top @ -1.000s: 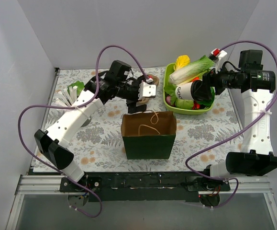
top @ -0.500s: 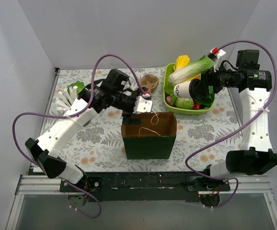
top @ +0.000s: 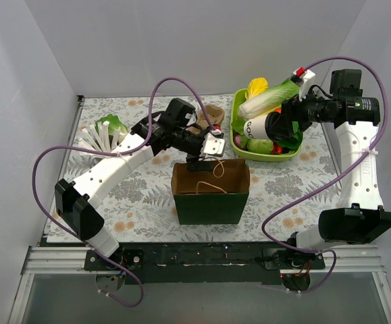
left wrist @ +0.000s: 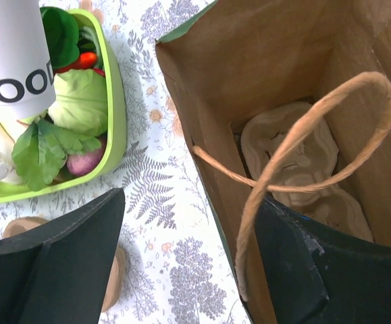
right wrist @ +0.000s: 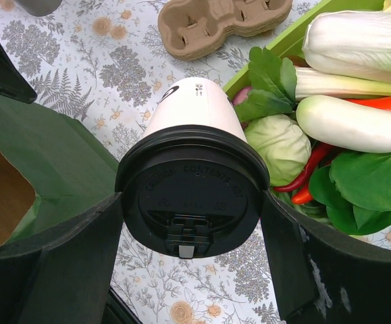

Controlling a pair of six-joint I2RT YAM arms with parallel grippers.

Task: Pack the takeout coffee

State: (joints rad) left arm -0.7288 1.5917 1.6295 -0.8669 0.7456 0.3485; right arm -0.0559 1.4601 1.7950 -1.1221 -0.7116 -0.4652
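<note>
Just now swung the left hand (top: 207, 150) forward from the spare cardboard carrier (right wrist: 222, 20) by the far edge of the bench (top: 141, 189) to the far rim of the paper bag (top: 211, 206), midway along the near edge. Now apparently straddling that rim with fingers spread wide, one outside the wall and one over the opening, gripping nothing as yet. Probably there to steady or spread the bag's mouth.

Down at the bottom, through the left wrist camera: a second carrier (left wrist: 296, 169) lying flat with wells up, and a rope handle (left wrist: 276, 175) drooping across the opening.

Hardly any shift on the right. Right hand (top: 284, 124) clamped on the coffee cup (right wrist: 195, 115) at its black lid (right wrist: 192, 196), holding it sideways in the air above the near left part of the green tray (top: 233, 131) of vegetables in the far right corner.

Not yet packed, then. Likely next: carry the cup across, turn it upright, and lower it past the handle into a well.
</note>
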